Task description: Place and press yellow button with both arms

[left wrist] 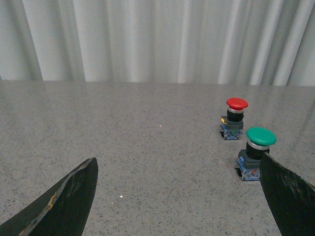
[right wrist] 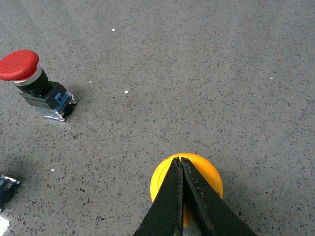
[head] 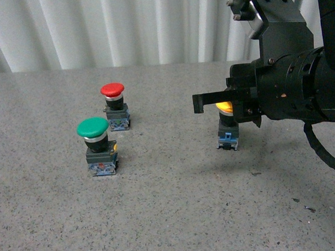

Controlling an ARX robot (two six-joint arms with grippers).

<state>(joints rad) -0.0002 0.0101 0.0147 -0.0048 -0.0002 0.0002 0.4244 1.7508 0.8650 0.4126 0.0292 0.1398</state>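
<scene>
Yellow button (head: 224,106) stood upright on the worktop (head: 162,217), directly beneath the right gripper (right wrist: 181,160), its jaws pinched together, empty, over the cap; the left gripper (left wrist: 178,157), jaws wide and empty, sat farther off.

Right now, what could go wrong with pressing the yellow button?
The right gripper is shut, and its tips look off-centre on the yellow button, so they might slip off or tip it over. Nothing steadies it: the open left gripper is empty, over by the green button.
</scene>
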